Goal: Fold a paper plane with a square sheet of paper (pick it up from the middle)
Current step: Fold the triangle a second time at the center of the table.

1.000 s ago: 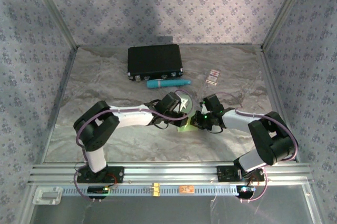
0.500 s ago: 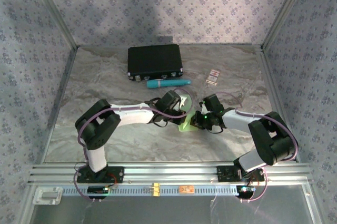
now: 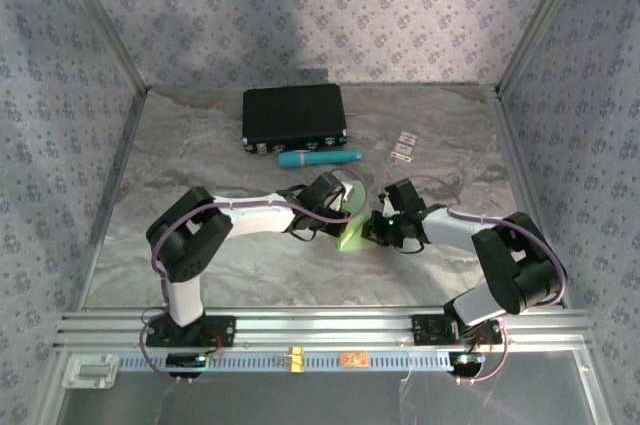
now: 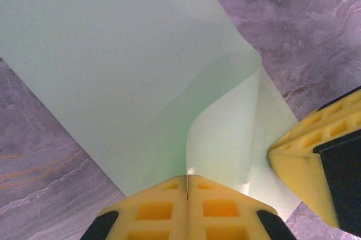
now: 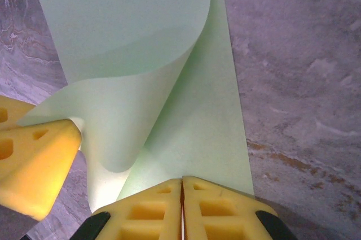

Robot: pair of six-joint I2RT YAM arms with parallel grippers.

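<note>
One square sheet of paper (image 4: 113, 53) (curled over), two pincers pinching it, left pincer (image 4: 187, 180), right pincer (image 5: 181, 183)

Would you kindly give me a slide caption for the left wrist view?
Left pincer shut on the curled green sheet, right pincer at its edge, above the table.

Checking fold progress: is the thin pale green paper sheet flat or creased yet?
Neither: the thin pale green paper sheet curls over in a smooth, uncreased bend.
</note>
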